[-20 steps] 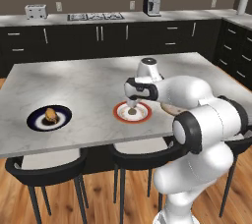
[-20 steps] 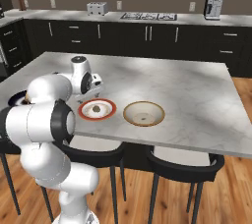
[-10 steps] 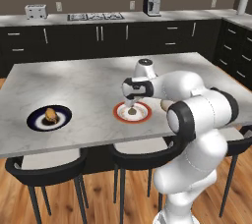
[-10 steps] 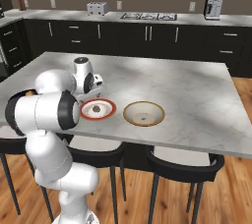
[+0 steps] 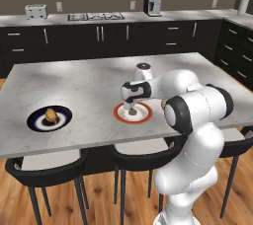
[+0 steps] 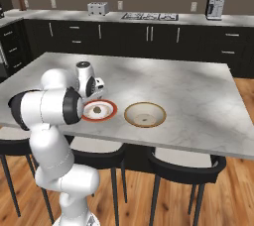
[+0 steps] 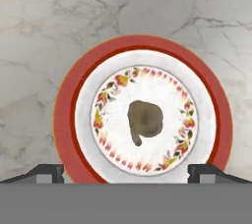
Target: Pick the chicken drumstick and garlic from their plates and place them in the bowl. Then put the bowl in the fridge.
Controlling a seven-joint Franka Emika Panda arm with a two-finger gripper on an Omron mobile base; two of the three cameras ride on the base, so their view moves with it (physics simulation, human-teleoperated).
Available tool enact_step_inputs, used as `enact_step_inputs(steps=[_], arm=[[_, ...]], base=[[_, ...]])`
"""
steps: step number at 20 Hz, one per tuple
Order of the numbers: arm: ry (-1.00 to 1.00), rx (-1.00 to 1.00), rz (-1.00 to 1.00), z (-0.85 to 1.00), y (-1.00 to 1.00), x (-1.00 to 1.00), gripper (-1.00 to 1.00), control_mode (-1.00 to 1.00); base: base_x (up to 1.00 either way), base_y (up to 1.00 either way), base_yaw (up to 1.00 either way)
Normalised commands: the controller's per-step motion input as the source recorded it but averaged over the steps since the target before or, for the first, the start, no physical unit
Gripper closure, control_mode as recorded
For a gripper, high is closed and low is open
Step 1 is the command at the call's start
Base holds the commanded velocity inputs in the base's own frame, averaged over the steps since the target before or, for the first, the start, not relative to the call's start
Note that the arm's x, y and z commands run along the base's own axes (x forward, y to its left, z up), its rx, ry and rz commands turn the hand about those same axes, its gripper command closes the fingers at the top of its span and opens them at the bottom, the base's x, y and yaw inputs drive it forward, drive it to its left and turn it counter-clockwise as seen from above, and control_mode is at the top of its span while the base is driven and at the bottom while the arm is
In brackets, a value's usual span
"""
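Note:
The garlic (image 7: 144, 120), a small greyish bulb, lies in the middle of the white plate with the orange-red rim (image 7: 66, 115) on the marble island. My gripper (image 7: 126, 173) hangs open just above it, one fingertip to each side of the garlic. From the base, the gripper (image 5: 130, 105) stands over the same plate (image 5: 118, 113), and the garlic (image 6: 97, 109) rests untouched on it. The chicken drumstick (image 5: 50, 115) sits on the navy plate (image 5: 34, 120) far to the left. The beige bowl (image 6: 144, 114) stands empty just right of the red-rimmed plate (image 6: 110, 111). The fridge is out of view.
Black stools (image 5: 49, 165) line the island's near edge. The back counter carries a toaster (image 5: 36, 11), a cooktop (image 5: 96, 16) and a coffee machine (image 5: 152, 3). Bare marble (image 6: 198, 96) stretches right of the bowl.
The hand has dropped closer to the red-rimmed plate and the elbow has swung. The jaws have stayed open, and the garlic and the plates have not moved.

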Motion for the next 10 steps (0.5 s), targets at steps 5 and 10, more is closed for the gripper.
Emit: enact_step_inputs(steps=[5, 10], arm=[[0.00, 0.00, 0.00, -0.23, 0.00, 0.15, -1.00, -1.00], [0.00, 0.00, 0.00, -0.21, 0.00, 0.03, -1.00, -1.00]], base=[[0.00, 0.00, 0.00], [0.00, 0.00, 0.00]])
